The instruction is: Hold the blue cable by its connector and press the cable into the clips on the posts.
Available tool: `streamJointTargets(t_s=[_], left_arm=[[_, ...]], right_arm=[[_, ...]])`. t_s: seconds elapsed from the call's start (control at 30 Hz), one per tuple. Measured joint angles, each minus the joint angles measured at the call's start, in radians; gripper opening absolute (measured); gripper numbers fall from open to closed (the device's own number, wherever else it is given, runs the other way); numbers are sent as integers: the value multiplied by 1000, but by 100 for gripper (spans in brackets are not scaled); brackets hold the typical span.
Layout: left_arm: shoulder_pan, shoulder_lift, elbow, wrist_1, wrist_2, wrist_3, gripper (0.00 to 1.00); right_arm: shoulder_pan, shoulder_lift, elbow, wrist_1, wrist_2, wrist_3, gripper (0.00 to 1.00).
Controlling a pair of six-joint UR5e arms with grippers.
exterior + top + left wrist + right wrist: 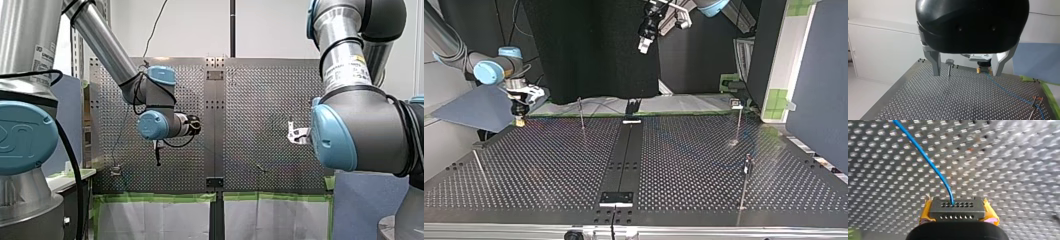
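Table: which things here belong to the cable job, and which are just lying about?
Job: blue cable, its connector in my right gripper, the clip posts.
Just there: green tape, white cabinet, my open left gripper.

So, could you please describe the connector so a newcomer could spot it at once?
Find the perforated metal table, then my right arm at the top view's left. Its yellow-padded jaws are shut on a dark grey rectangular connector; alone here, it has two rows of small holes and the thin blue cable leaving its face.
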Motion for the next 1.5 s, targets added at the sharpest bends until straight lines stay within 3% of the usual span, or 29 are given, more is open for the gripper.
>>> streamJointTargets(t_s=[0.23, 1.5], left_arm=[[3, 0, 0, 0, 1, 8, 100], [4, 0, 0, 0, 1, 8, 100]], right_arm=[[5, -24, 8, -8, 5, 2, 0], [5, -25, 8, -8, 5, 3, 0]])
